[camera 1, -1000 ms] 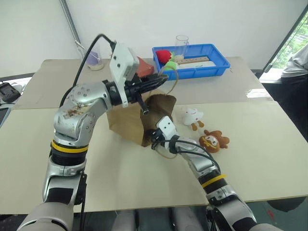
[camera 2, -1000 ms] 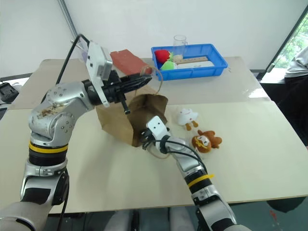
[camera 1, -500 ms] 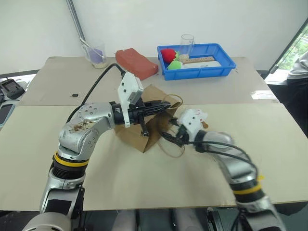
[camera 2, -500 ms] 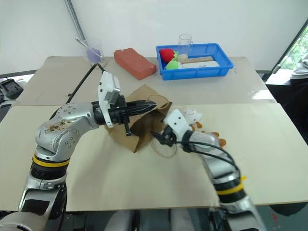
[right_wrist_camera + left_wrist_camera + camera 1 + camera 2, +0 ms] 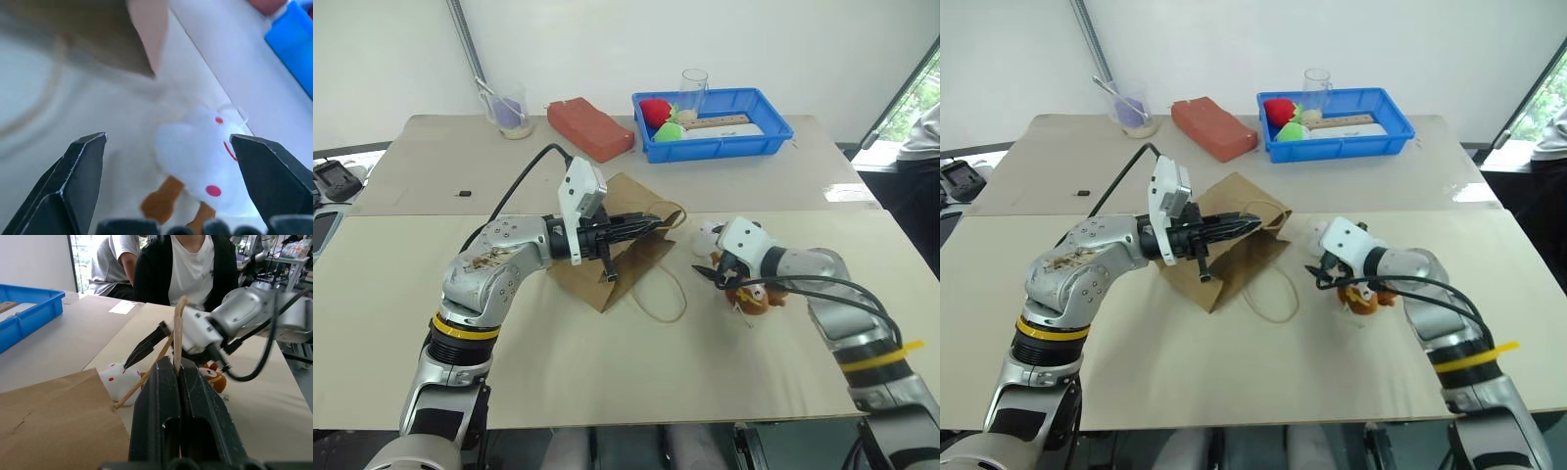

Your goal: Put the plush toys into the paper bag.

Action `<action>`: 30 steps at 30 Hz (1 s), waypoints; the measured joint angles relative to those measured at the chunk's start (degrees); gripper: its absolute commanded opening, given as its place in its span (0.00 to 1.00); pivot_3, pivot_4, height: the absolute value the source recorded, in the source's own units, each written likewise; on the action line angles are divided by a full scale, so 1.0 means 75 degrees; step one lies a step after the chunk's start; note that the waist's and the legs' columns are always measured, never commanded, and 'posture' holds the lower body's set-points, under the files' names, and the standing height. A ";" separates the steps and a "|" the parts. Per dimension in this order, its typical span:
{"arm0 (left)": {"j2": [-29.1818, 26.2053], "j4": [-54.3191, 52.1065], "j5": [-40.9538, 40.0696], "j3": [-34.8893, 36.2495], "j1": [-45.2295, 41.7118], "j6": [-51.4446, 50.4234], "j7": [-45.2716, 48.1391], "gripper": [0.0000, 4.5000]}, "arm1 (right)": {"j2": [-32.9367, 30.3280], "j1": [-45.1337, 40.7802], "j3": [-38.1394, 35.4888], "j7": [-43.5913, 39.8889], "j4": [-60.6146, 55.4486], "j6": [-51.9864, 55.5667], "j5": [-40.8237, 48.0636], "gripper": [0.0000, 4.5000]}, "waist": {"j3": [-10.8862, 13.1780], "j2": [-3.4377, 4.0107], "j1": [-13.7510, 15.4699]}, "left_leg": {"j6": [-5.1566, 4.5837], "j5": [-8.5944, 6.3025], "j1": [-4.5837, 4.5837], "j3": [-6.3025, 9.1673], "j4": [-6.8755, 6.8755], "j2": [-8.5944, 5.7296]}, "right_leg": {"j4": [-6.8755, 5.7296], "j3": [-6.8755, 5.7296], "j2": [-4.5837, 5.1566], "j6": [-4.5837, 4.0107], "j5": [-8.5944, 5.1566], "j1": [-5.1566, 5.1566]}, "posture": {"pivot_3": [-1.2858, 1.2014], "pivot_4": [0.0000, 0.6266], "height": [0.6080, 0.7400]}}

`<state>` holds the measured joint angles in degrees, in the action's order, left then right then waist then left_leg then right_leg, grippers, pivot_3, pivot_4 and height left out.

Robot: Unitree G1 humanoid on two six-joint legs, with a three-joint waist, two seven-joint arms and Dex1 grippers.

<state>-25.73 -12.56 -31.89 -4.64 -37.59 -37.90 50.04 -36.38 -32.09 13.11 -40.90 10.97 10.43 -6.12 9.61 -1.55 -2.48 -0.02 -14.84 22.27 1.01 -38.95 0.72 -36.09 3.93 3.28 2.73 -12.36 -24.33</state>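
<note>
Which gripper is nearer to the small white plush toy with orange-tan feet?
Right. The right gripper, open, points at the small white plush toy with orange-tan feet from close by. The left gripper is farther off, shut on the brown paper bag's twine handle.

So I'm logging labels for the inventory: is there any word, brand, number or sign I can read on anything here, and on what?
None can be read.
paper bag: plain brown, no print.
reddish-brown block: no lettering visible.
blue tray: a ruler-like strip lies in it, any marks too small to read.
white plush toy: only red dots, no text.
</note>
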 measured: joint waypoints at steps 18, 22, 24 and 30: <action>-0.0027 0.0007 -0.0449 0.0381 0.0002 -0.0307 -0.0100 0.00 | -0.0657 0.0226 -0.0552 -0.1157 -0.1084 0.0227 0.0573 0.00 | 0.0002 0.0004 0.0045 | -0.0006 -0.0004 0.0012 0.0015 -0.0001 0.0000 | 0.0003 -0.0004 0.0004 0.0001 0.0000 -0.0001 | 0.52 0.24 1.00; 0.0004 0.0061 -0.0601 0.0478 -0.0053 -0.0358 -0.0123 0.00 | -0.1321 0.0413 -0.1084 -0.2147 -0.3484 0.1829 0.1960 0.00 | 0.0003 0.0005 0.0026 | -0.0007 -0.0004 -0.0001 0.0036 0.0000 0.0003 | 0.0000 -0.0005 -0.0001 0.0002 -0.0001 0.0007 | 0.52 0.24 1.00; 0.0006 0.0125 -0.0666 0.0491 -0.0077 -0.0447 -0.0112 0.00 | -0.1289 0.0428 -0.1090 -0.2214 -0.4183 0.2332 0.2346 0.00 | 0.0003 0.0004 0.0012 | -0.0007 -0.0004 -0.0007 0.0030 -0.0002 0.0004 | -0.0002 -0.0006 -0.0004 0.0002 -0.0001 0.0013 | 0.52 0.24 1.00; 0.0070 0.0191 -0.0727 0.0466 -0.0131 -0.0473 -0.0047 0.00 | -0.0400 0.0323 -0.0176 -0.1770 -0.4674 0.2815 0.2352 0.00 | 0.0003 0.0004 0.0017 | -0.0005 -0.0003 -0.0002 0.0020 -0.0007 0.0000 | -0.0004 -0.0005 -0.0003 0.0002 -0.0001 0.0007 | 0.52 0.24 1.00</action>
<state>-25.20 -11.12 -37.34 -1.14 -38.58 -41.45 49.69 -39.38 -29.67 11.80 -54.18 -24.09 31.55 11.51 9.64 -1.51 -2.35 -0.06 -14.85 22.26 1.15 -39.00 0.72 -36.12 3.89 3.26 2.74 -12.36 -24.27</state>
